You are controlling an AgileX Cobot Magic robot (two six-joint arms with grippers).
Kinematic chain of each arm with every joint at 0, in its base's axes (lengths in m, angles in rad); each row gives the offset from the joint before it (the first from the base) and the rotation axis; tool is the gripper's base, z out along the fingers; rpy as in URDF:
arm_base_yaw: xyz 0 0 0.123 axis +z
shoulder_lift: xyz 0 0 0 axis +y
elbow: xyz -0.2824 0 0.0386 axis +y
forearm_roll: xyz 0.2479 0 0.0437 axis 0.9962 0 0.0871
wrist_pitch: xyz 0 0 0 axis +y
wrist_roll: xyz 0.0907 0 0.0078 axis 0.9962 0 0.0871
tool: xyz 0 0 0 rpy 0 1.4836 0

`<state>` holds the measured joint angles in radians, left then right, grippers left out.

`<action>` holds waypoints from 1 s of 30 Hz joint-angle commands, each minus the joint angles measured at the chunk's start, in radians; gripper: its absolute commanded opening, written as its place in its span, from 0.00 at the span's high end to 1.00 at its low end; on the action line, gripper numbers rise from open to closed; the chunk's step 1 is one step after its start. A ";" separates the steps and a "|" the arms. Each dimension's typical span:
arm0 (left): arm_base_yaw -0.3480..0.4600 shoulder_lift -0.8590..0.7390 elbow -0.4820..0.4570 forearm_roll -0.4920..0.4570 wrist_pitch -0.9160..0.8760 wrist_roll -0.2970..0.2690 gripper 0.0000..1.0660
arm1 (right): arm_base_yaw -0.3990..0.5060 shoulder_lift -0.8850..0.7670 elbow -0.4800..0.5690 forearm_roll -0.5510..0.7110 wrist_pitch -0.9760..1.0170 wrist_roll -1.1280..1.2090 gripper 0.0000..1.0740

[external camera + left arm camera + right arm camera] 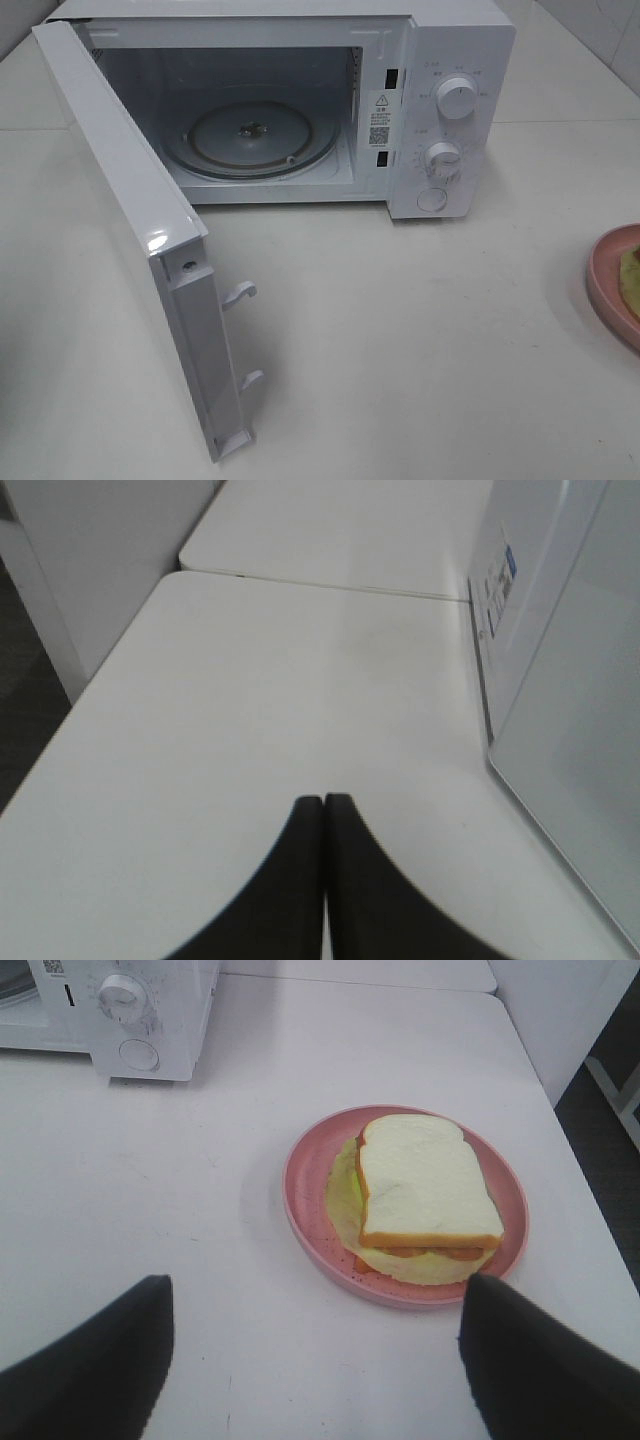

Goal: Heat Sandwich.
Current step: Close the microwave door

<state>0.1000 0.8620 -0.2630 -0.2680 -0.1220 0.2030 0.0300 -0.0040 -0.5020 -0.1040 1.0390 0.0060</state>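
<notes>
Sandwich [425, 1185] sits on the pink plate [310, 1210], middle of the right wrist picture — ready for you to pick up. Your right gripper [315, 1360] hangs just in front with its jaws wide apart, holding nothing. Your left gripper [324, 880] is squeezed tight on nothing. Up top, the microwave [460, 60] waits with its door [120, 180] swung open — room for the food.
</notes>
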 commanded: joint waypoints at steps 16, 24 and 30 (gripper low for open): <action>-0.004 0.360 0.045 0.514 -0.575 -0.398 1.00 | -0.008 -0.027 -0.002 -0.002 -0.003 0.002 0.29; -0.046 0.525 0.019 0.665 -0.734 -0.501 1.00 | -0.008 -0.027 -0.002 -0.002 -0.003 0.002 0.29; -0.167 0.581 -0.007 0.613 -0.734 -0.443 1.00 | -0.008 -0.027 -0.002 -0.002 -0.003 0.002 0.29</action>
<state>-0.0320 1.4330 -0.2560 0.3770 -0.8420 -0.2570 0.0300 -0.0040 -0.5020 -0.1040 1.0390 0.0060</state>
